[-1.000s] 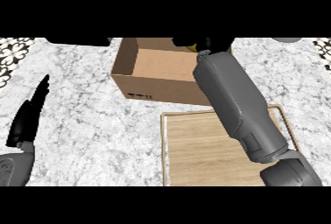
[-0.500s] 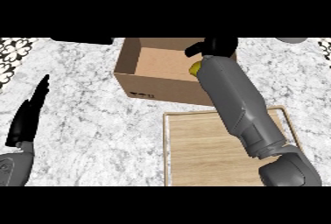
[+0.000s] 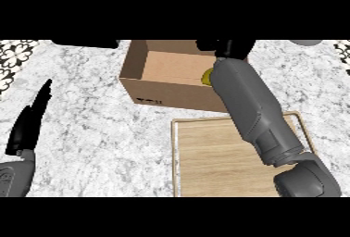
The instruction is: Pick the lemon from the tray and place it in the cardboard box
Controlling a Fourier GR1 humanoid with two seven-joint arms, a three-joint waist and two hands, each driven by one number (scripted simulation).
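Observation:
The open cardboard box (image 3: 164,92) stands at the back middle of the marble counter. The yellow lemon (image 3: 206,76) shows inside it by the front wall, partly hidden by my right forearm. My right hand (image 3: 229,46) is over the box's far right corner, above the lemon and apart from it, fingers spread open. The wooden tray (image 3: 205,157) lies in front of the box at the lower right, with my right forearm crossing over it. My left hand (image 3: 31,125) rests open at the left edge, fingers straight up.
A black object (image 3: 85,43) sits at the back left and a grey one (image 3: 308,42) at the back right. Patterned tiles (image 3: 14,60) border the counter's far left. Bare marble lies between my left hand and the tray.
The lemon has left my right hand and now lies lower, inside the box. My right hand stays over the box. The left hand has not moved.

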